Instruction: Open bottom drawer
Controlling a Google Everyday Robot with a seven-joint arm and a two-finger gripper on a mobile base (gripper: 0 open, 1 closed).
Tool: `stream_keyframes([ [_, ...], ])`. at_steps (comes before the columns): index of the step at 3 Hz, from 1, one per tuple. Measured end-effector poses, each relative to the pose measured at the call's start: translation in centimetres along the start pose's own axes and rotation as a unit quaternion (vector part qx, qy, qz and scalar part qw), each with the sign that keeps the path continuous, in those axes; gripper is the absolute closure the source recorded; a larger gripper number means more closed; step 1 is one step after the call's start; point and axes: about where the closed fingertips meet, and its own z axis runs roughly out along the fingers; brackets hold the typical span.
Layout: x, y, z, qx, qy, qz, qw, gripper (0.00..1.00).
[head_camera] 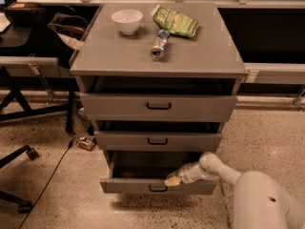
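Note:
The grey cabinet [157,56] has three grey drawers. The bottom drawer [128,186] is pulled out the farthest, with a dark gap above its shallow front and its small black handle [157,189] at the middle. My gripper [172,181] reaches in from the lower right on a white arm [214,168]. Its yellowish tip rests at the top edge of the bottom drawer's front, just above and right of the handle. The middle drawer [158,141] and the tall top drawer [158,107] stand slightly out.
On the cabinet top lie a white bowl [127,21], a green chip bag [175,21] and a can on its side [159,44]. A chair base [21,156] and a cable lie on the floor at left. A small object [86,142] sits by the cabinet's left foot.

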Motion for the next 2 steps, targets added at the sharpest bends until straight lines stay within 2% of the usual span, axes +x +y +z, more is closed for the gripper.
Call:
stream_keyframes([
  [1,0.0,0.3,-0.2,-0.003,0.001,-0.002,1.0000,1.00],
  [2,1.6,1.7,-0.4,-0.033,0.011,-0.016,0.9993,1.00],
])
